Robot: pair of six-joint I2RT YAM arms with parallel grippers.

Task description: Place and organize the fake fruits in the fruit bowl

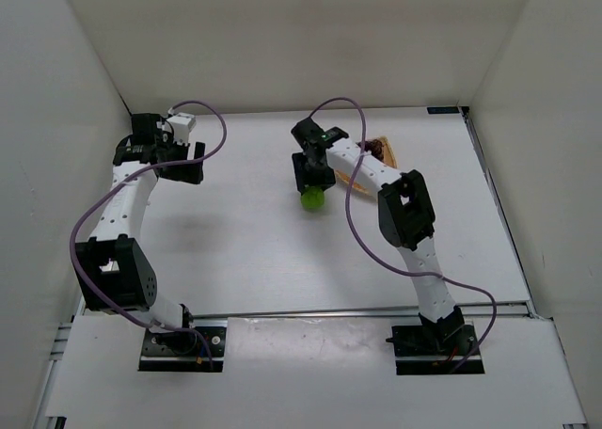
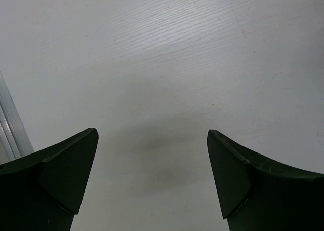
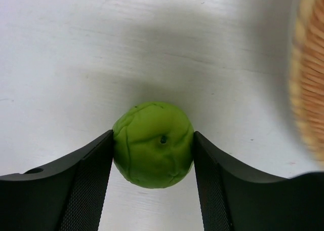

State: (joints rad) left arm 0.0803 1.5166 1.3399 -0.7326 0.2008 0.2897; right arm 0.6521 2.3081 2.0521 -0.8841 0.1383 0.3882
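Right gripper (image 3: 153, 140) is clamping the green fruit (image 3: 152, 157), its two black fingers (image 3: 91, 180) pressing on the fruit's left and right sides. Finger pads are showing a fine mesh texture. The fruit is round, bright green and matte, creased with shallow lines, with one small dark pit facing the wrist camera. Count: one green fruit.

From overhead, the right gripper (image 1: 313, 180) is pointing down over the table (image 1: 245, 250), with the green fruit (image 1: 312, 199) showing just below it, near the table's middle. Whether the fruit is sitting on the surface or hanging just clear, I cannot tell.

The fruit bowl (image 1: 384, 150) is lying just to the right of the fruit, largely hidden behind the right arm. In the right wrist view its rim (image 3: 309, 89) is appearing as blurred tan woven wicker at the right edge. Count: one bowl. Its contents are showing as a dark cluster.

Left gripper (image 2: 152, 140) is standing wide open over bare table, gripping nothing, its two dark wedge-shaped fingers (image 2: 61, 175) well apart. Overhead, the left gripper (image 1: 183, 161) is hovering at the far left of the table, well apart from fruit and bowl.

The table surface is white with faint streaked grain.
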